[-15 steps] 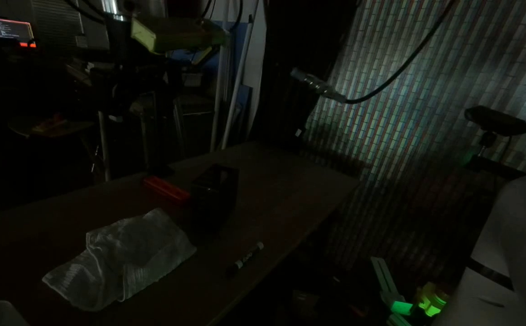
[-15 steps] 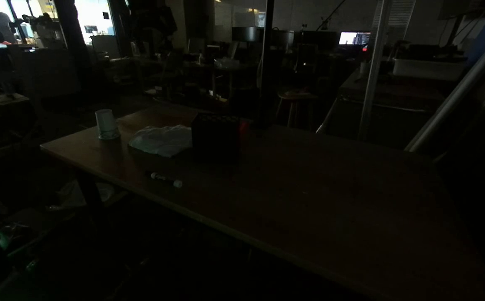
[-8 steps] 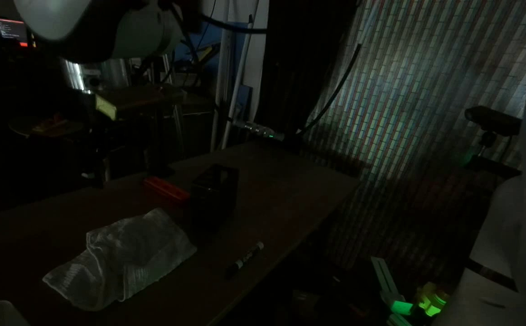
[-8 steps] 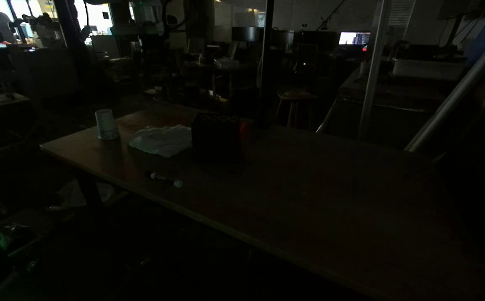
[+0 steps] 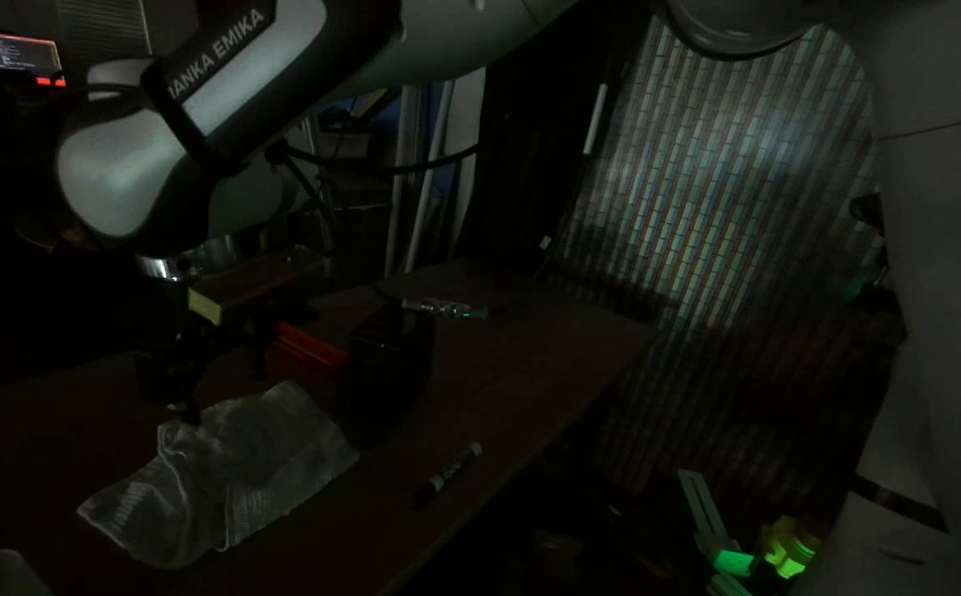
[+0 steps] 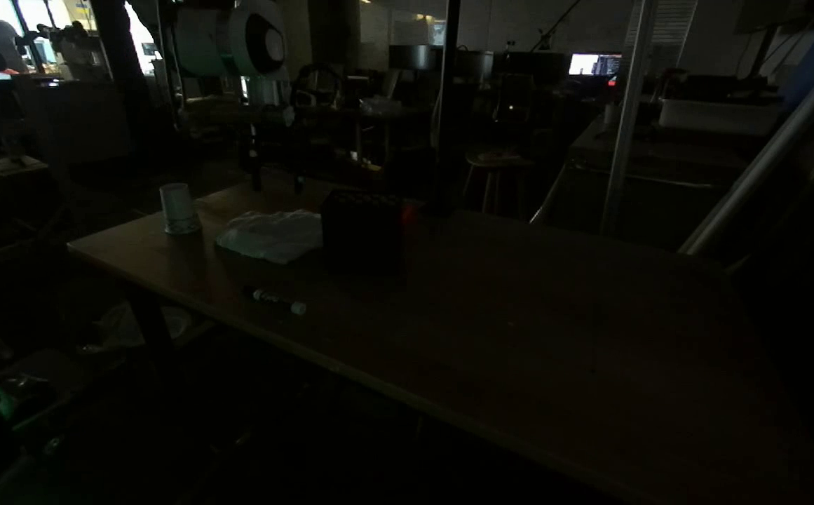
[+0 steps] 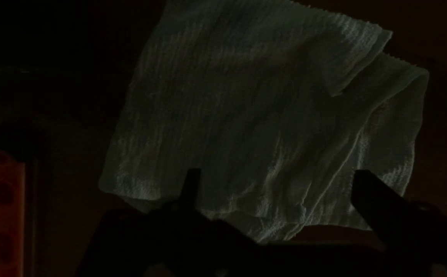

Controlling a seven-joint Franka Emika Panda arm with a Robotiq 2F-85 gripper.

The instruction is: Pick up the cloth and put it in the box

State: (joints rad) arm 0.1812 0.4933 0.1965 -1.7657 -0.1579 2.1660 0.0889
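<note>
Hovering with jaws spread wide and released, the claw (image 7: 277, 172) hangs over one edge of the rumpled white ribbed cloth (image 7: 238, 100). To one side of the claw stands the black box (image 6: 363, 235); left of the claw in the wrist view lies a red bar (image 7: 2, 215) with round hollows. Across the cloth from the claw lies a dry-erase marker (image 5: 447, 473).

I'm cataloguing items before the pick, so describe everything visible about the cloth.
The cloth looks pale and thin, a fabric with fine ribbing and a slightly fuzzy edge. It lies loosely spread on the table, creased, with overlapping folds toward one end. It sits beside the dark box; whether they touch is too dark to tell. The open tool is above it, not gripping it.
</note>
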